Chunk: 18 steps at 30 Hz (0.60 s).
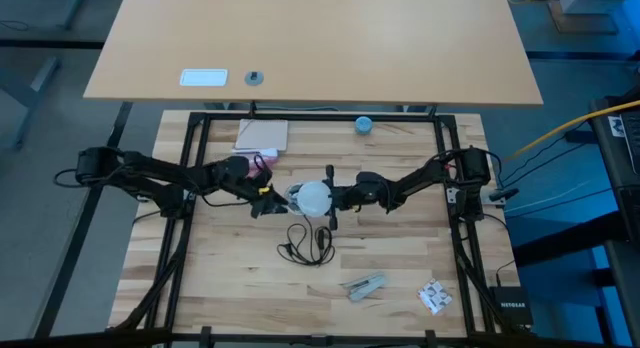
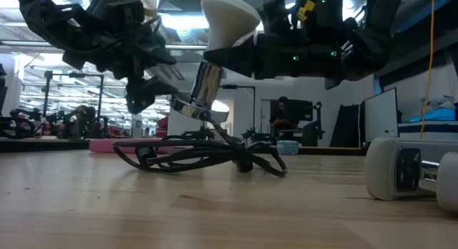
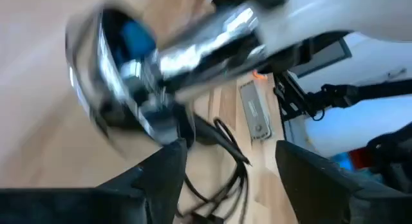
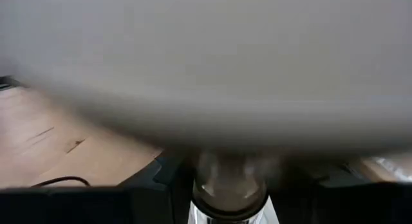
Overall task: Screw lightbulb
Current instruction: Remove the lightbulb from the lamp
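**Both arms meet over the lamp at mid-tabletop**

The two arms reach in from either side and meet near the middle of the wooden tabletop (image 1: 230, 278). Between them a small lamp is held tilted in the air: a shiny chrome stem (image 2: 205, 83) leans up to a white lightbulb (image 2: 227, 16), and its round chrome base (image 3: 103, 76) hangs off the wood.

The right end effector (image 1: 336, 197) is on the upper part of the lamp, just under the lightbulb's wide end. In the low view its dark fingers sit on either side of the stem top, and in the right wrist view the chrome tube stands between them, so it looks clamped on the lamp.

The left end effector (image 1: 268, 197) is just beside the lamp's lower part. In the left wrist view its two fingers (image 3: 164, 169) stand apart, with the base and stem just ahead of them and nothing caught between.

The lightbulb can be made out from above as the round white piece.

A black cord (image 1: 306, 244) lies coiled on the wood below the lamp. Nearer the front edge lie a grey metal piece (image 1: 365, 285) and a small white packet (image 1: 434, 296). A blue round object (image 1: 364, 124) and a flat pale pad (image 1: 262, 136) sit near the far edge.
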Tool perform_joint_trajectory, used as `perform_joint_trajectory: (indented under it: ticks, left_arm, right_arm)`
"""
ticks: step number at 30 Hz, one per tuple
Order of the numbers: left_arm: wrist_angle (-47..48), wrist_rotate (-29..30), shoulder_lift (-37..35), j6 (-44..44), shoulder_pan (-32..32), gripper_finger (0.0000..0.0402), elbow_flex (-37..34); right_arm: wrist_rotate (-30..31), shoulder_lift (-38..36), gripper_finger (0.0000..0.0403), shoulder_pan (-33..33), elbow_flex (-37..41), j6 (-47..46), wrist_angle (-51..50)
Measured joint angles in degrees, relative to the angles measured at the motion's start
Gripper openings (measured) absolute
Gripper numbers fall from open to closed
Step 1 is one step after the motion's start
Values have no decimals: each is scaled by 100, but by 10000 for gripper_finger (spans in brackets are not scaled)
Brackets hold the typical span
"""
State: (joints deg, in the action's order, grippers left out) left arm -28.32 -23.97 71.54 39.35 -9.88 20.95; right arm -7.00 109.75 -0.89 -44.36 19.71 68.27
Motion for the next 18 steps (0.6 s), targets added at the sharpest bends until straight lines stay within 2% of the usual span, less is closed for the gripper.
perform_joint_trajectory:
  ticks: [3,10,18]
  left_arm:
    - [260,9,10,390,75,238,2]
    - [582,70,14,676,102,233,-2]
    - [488,1236,14,867,128,230,-2]
  right_arm:
    - [86,0,159,0,0,165,133]
    - [205,-9,159,0,-7,198,154]
    - [211,-53,159,0,-7,198,216]
